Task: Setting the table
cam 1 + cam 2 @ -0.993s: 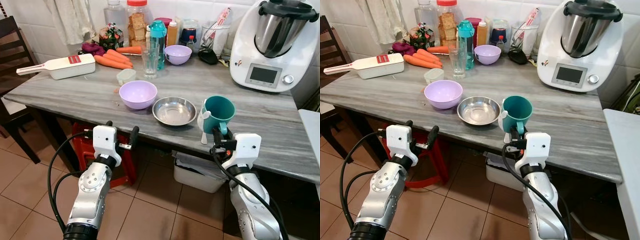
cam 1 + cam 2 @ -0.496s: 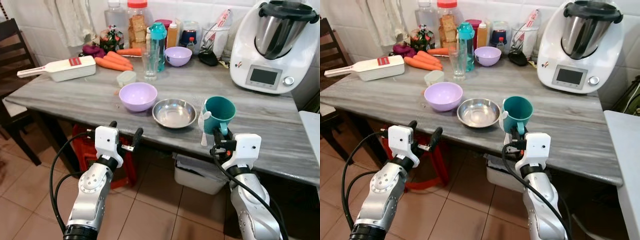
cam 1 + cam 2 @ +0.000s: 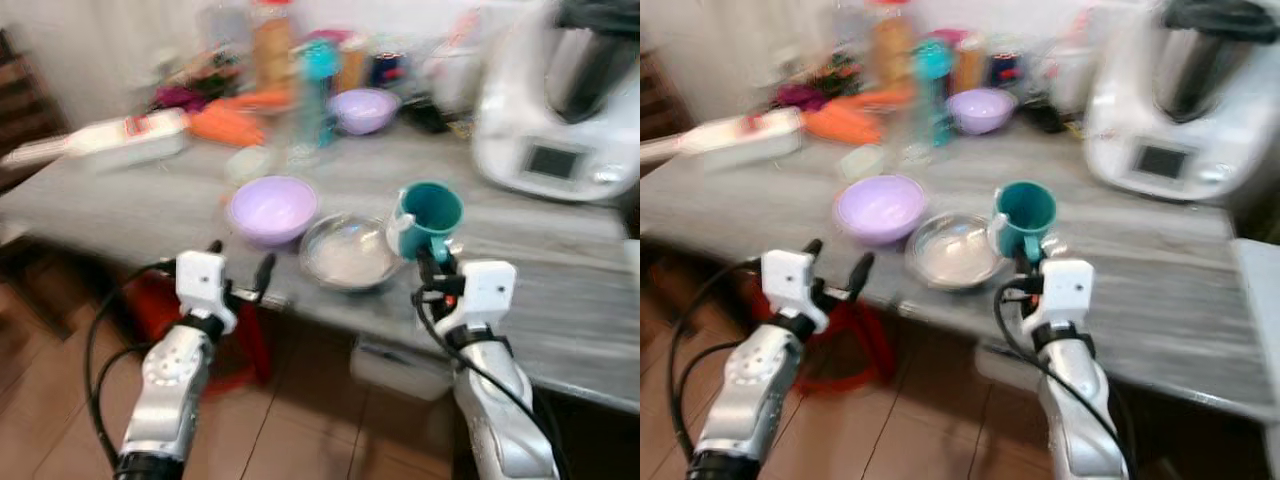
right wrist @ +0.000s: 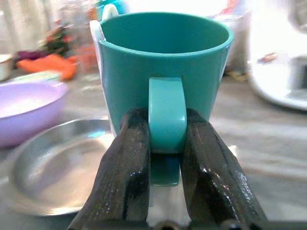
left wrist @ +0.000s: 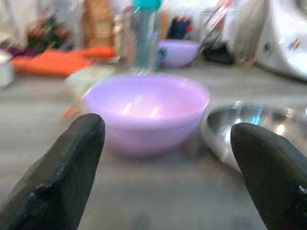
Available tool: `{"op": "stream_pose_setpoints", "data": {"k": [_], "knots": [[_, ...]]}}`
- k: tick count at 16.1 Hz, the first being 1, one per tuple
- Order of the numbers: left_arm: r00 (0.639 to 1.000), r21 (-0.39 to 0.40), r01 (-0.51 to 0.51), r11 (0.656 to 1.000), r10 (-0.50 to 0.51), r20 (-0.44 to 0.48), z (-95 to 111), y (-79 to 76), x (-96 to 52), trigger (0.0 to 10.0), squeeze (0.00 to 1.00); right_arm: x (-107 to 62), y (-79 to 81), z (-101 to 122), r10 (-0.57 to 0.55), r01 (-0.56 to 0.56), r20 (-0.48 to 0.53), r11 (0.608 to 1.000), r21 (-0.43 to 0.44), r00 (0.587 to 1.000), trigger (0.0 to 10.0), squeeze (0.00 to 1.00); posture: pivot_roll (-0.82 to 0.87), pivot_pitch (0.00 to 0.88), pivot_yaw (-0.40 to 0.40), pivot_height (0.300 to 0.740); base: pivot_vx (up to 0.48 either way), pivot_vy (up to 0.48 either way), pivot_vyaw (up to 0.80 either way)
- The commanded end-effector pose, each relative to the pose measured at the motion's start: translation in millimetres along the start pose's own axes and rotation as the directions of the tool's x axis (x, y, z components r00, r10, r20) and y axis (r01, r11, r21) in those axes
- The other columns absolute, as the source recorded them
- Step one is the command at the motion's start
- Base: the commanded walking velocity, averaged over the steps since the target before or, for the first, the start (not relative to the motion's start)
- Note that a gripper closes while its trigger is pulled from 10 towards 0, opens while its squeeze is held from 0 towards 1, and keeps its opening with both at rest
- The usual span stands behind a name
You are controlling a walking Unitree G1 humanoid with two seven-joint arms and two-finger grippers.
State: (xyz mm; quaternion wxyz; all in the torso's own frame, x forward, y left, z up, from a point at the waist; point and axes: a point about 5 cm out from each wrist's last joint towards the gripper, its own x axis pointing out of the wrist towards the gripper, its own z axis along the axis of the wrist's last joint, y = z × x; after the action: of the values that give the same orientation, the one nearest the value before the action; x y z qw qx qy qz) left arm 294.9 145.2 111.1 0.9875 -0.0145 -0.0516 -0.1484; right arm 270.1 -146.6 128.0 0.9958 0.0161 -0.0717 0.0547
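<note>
— Around the teal mug (image 3: 430, 215)?
— Centre-right of the head view, held above the grey streaked tabletop (image 3: 560, 290). Just left of it, a shallow steel bowl (image 3: 347, 252), shiny and round; further left, a smooth lilac plastic bowl (image 3: 271, 208). Behind, upper middle, a blurred clutter: second lilac bowl (image 3: 364, 108), teal bottle (image 3: 317, 85), orange carrots (image 3: 235, 118). Upper right, a bulky white kitchen machine (image 3: 560, 110); upper left, a white slicer (image 3: 110, 140). Under the tabletop, a red stool (image 3: 215, 330) on brown floor tiles.
— Grip on it?
— Right gripper (image 4: 165, 148), black fingers (image 4: 127, 158) pinching the mug's flat loop handle from both sides, at centre of the wrist view. Something white clinging to the mug's side, too blurred to name.
— And the other arm?
— Left gripper (image 3: 240, 270), lower left, before the tabletop's edge. Fingers (image 5: 67, 163) spread wide, bare, lilac bowl between them in the wrist view, steel bowl beside it.
— In the way?
— Steel bowl right below the mug's left side; whole picture smeared.
</note>
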Motion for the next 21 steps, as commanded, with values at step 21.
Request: {"op": "stream_pose_setpoints", "data": {"k": [21], "knots": [[0.988,0.035,0.157,0.987,-0.157,-0.009,8,-5.6,-39.3,10.0,0.0,61.0,-18.8,16,0.149,-0.149,-0.018,0.988,-0.026,0.989,10.0,0.0,0.01,0.0,-0.008,0.74,0.048,0.0,0.0]]}}
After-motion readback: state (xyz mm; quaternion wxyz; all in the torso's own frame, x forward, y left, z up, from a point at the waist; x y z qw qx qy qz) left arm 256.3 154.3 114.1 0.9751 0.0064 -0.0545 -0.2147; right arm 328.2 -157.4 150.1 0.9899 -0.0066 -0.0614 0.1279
